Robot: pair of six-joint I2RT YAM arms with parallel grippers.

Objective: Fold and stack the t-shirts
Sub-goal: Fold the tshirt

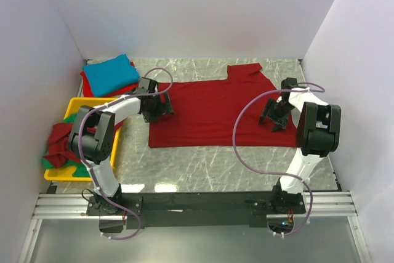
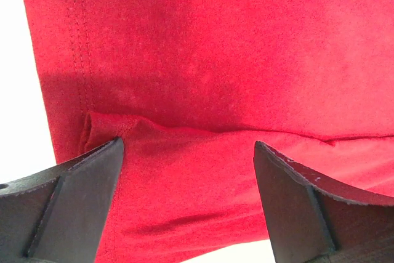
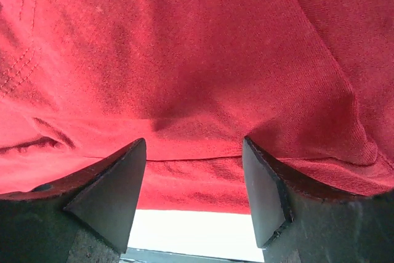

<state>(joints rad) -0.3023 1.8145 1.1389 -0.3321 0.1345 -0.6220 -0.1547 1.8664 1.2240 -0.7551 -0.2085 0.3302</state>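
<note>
From above, shows a dark red cotton t-shirt spread flat on a grey marbled table, with the left gripper low at its left edge and the right gripper low at its right side. Shows too a folded turquoise blue shirt at the far left, behind a yellow plastic tray of crumpled cloth.

Through the left wrist, looks between widely spread jaws onto a doubled-over hem; pinching nothing. Could close on one layer only, or on none.

Through the right wrist, finds jaws likewise parted over a ridge of red cloth, gripping nothing. Risks an uneven lift, dragging the shirt askew or creasing the fold.
</note>
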